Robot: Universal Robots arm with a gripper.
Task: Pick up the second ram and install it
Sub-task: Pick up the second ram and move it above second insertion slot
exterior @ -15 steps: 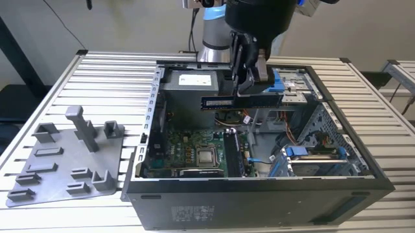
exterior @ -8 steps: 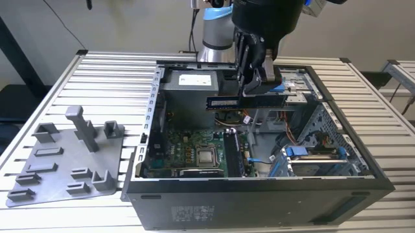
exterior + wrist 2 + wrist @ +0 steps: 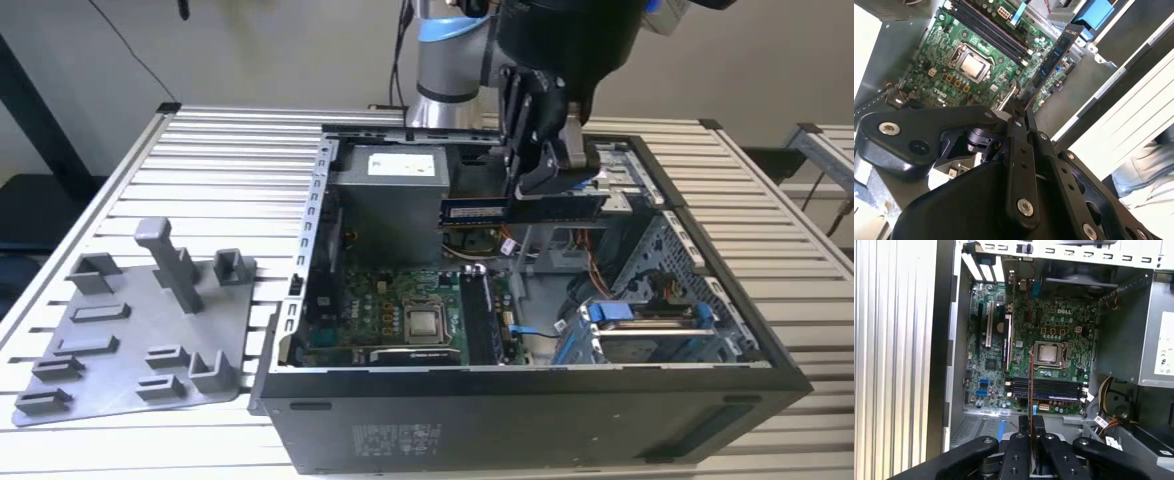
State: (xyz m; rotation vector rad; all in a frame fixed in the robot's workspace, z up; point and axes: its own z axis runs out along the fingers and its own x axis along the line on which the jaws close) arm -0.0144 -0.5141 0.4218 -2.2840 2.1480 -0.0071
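Observation:
My gripper (image 3: pixel 539 185) is shut on the second ram (image 3: pixel 523 209), a dark blue-green stick with a pale label. It hangs level above the open computer case (image 3: pixel 534 385), over the motherboard (image 3: pixel 400 300). In the second wrist view the ram (image 3: pixel 1055 59) juts out from between the fingertips of the gripper (image 3: pixel 1023 111). In the first wrist view the ram (image 3: pixel 1031 382) shows edge-on as a thin line rising from the gripper (image 3: pixel 1032 424). It crosses over the memory slots (image 3: pixel 1048 389) beside the processor (image 3: pixel 1047 353) and stands well above them.
A grey power supply box (image 3: pixel 387 195) fills the case's far corner. A drive cage with blue clips (image 3: pixel 643 322) sits at the exterior view's right, with loose cables (image 3: pixel 1106 392) nearby. A grey plastic tray with upright pegs (image 3: pixel 134 335) lies on the slatted table (image 3: pixel 227 170).

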